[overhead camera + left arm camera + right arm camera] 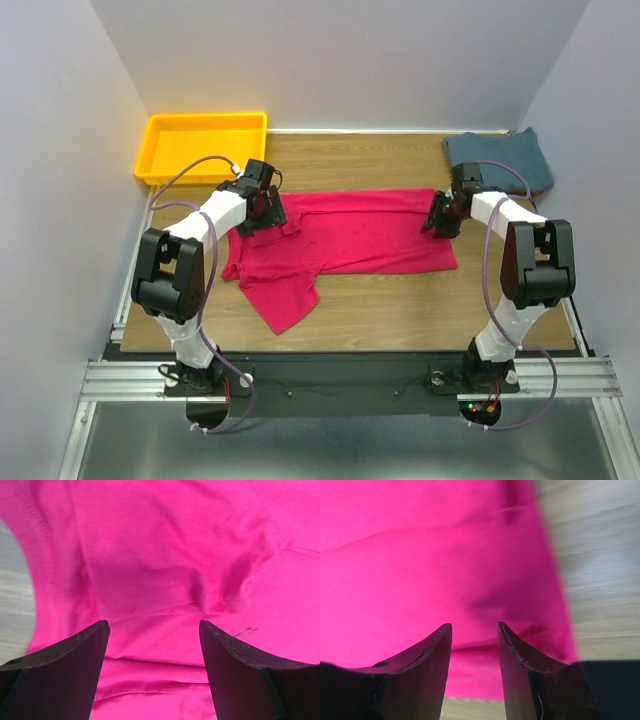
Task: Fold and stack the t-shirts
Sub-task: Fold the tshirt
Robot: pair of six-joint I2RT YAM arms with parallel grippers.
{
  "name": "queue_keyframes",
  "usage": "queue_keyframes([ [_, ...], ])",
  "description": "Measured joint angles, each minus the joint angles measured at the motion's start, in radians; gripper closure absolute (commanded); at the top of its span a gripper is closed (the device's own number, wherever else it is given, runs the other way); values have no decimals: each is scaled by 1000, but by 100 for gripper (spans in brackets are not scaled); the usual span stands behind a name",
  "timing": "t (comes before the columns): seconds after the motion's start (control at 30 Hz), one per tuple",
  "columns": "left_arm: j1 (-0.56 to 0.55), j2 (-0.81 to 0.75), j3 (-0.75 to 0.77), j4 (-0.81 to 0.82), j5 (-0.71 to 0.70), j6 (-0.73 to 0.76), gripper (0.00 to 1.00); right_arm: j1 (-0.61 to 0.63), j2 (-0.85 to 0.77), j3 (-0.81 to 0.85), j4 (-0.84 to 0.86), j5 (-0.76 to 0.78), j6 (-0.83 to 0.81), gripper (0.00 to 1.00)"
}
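Observation:
The crimson-pink t-shirt [350,240] lies spread across the middle of the table, one sleeve hanging toward the near left. It fills the left wrist view [165,555] and most of the right wrist view [420,560]. My left gripper [268,214] hovers over the shirt's collar end, jaws wide open with cloth below them [152,625]. My right gripper [440,220] is over the shirt's right hem, jaws open with a narrower gap [474,626]. The dusty teal-blue t-shirt [500,160] lies folded at the far right corner.
A yellow plastic tray [160,160] stands at the far left corner. Bare wooden table [420,310] shows in front of the pink shirt and to its right [600,555]. White walls close in on both sides.

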Motion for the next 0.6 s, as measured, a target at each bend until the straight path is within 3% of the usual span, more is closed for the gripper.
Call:
queue_keyframes([
  [0.33,-14,-85,-29,23,-15,6,14,-129,19,-5,4,103,-3,53],
  [0.6,-15,-484,-254,-39,-55,-25,14,-126,-62,-5,-5,87,-6,49],
])
